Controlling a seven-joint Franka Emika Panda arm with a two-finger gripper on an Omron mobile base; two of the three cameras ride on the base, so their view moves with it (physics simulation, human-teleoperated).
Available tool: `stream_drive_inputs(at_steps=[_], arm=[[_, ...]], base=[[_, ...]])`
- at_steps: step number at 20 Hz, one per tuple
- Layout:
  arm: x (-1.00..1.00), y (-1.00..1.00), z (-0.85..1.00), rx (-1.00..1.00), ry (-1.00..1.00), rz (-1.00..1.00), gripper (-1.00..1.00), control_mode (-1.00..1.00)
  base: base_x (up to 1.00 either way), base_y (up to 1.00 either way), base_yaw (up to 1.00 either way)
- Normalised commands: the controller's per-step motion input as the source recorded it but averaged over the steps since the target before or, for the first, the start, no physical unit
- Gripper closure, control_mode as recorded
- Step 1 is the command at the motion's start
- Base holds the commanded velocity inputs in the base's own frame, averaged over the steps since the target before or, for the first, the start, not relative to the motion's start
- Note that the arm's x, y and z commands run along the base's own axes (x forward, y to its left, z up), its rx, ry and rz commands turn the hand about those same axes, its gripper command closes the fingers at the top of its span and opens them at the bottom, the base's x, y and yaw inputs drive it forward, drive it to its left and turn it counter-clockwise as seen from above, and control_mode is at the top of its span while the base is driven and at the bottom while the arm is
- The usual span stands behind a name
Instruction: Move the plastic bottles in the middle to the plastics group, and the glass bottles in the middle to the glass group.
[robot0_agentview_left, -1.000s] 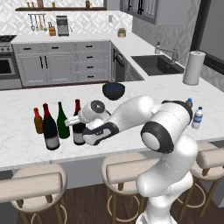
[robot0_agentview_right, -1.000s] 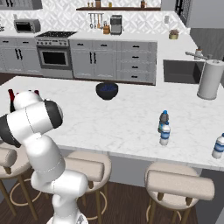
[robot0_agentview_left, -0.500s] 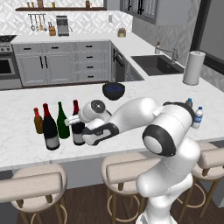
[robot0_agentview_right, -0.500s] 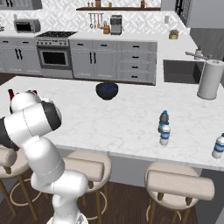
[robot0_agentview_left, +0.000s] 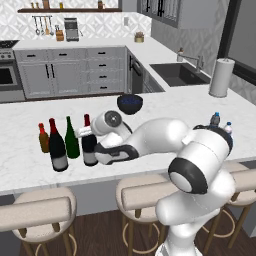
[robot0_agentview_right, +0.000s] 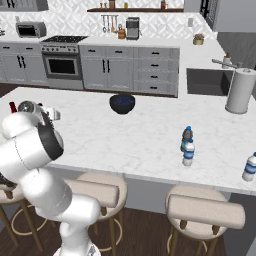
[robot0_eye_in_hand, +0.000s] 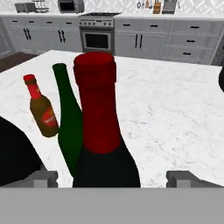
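Two black wine bottles with red foil tops stand on the white island at the left, one (robot0_agentview_left: 88, 135) between my fingers and one (robot0_agentview_left: 57, 149) further left. Between them is the slender green bottle (robot0_agentview_left: 71, 140), and the small amber bottle (robot0_agentview_left: 43, 139) is at the far left. My gripper (robot0_agentview_left: 94, 150) is open and straddles the nearer wine bottle (robot0_eye_in_hand: 103, 131), with a gap on each side of the glass. The green bottle (robot0_eye_in_hand: 68, 118) and amber bottle (robot0_eye_in_hand: 41, 109) stand just behind it. Far to the right, a clear blue-capped plastic bottle (robot0_agentview_right: 188, 154) stands against the dark grey blue-capped one (robot0_agentview_right: 187, 135).
A dark bowl (robot0_agentview_left: 130, 103) sits at mid-counter behind my arm. Another clear blue-capped bottle (robot0_agentview_right: 249, 167) is near the right end. A paper towel roll (robot0_agentview_left: 221, 77) and the sink (robot0_agentview_left: 182, 74) lie at the back right. Stools (robot0_agentview_left: 150, 192) line the front edge.
My fingers have spread wider around the right wine bottle, which stays upright in the same spot. The arm has clearly moved, its elbow now lower, but the other bottles have hardly moved.
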Motion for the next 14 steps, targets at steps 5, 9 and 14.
stream_drive_inputs(at_steps=[5,9,14], arm=[[-0.40,-0.07,0.45,0.07,0.00,-0.23,-1.00,-1.00],[-0.47,-0.12,0.47,0.13,0.00,-0.22,-1.00,-1.00],[-0.48,-0.27,0.43,0.06,0.00,-0.17,-1.00,-1.00]], base=[[0.00,0.00,0.00],[0.00,0.00,0.00],[0.00,0.00,0.00]])
